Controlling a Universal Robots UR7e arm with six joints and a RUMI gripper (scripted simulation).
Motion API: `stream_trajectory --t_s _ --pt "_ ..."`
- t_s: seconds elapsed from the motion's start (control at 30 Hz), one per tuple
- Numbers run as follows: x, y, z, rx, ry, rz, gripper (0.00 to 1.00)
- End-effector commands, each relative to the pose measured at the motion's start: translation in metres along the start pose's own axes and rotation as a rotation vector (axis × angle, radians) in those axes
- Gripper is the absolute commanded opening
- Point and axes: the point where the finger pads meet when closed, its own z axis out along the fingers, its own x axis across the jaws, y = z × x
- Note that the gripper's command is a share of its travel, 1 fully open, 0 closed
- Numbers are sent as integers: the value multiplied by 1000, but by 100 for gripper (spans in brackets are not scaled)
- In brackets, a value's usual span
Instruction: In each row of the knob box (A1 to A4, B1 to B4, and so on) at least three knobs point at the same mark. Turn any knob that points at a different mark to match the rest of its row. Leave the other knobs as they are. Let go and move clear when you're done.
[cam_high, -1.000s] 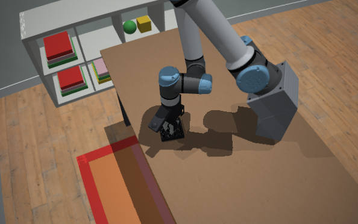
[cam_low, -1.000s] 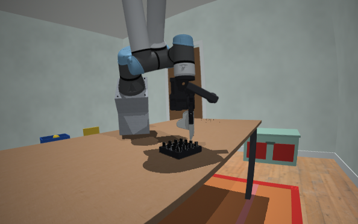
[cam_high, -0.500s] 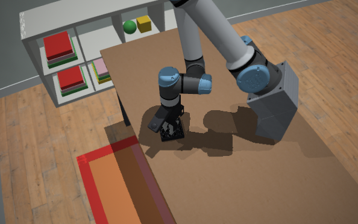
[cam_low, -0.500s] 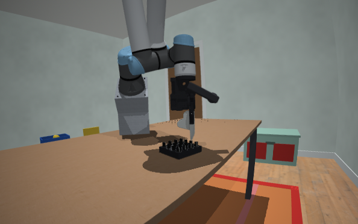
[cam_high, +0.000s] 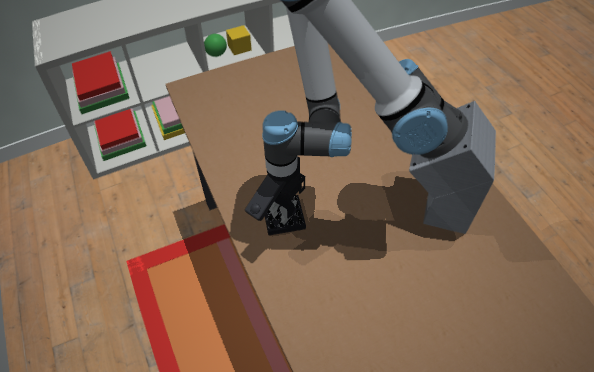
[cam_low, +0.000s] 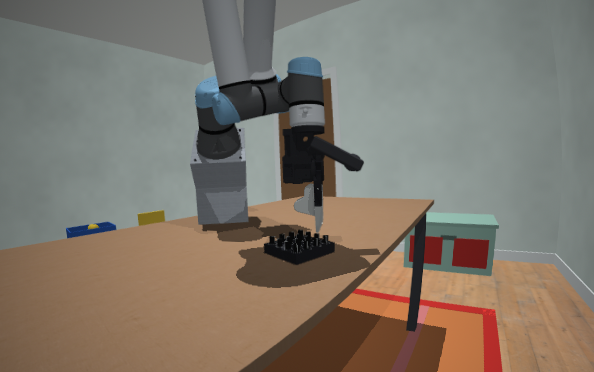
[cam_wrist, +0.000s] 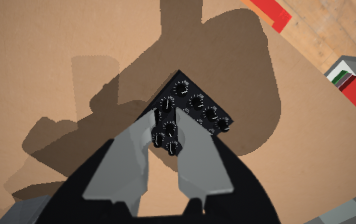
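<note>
Though knob box (cam_high: 285, 228) (cam_low: 299, 257) (cam_wrist: 179, 79) looks light, rigid and likely to skid on tabletop (cam_high: 380, 310) (cam_low: 125, 295) (cam_wrist: 40, 30), short stiff knobs probably turn best when pinched squarely on sides, low down. Gripper (cam_low: 318, 230) (cam_wrist: 166, 109) jaws narrow, apparently gripping nothing, above box.
</note>
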Motion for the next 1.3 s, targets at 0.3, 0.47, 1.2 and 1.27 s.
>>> stream_trajectory --t_s 0.3,0.47,1.2,1.27 --pt "0 0 0 1 1 0 11" --pt "0 0 0 1 1 0 11" --pt "0 0 13 1 1 0 11" --pt "0 0 14 1 1 0 11"
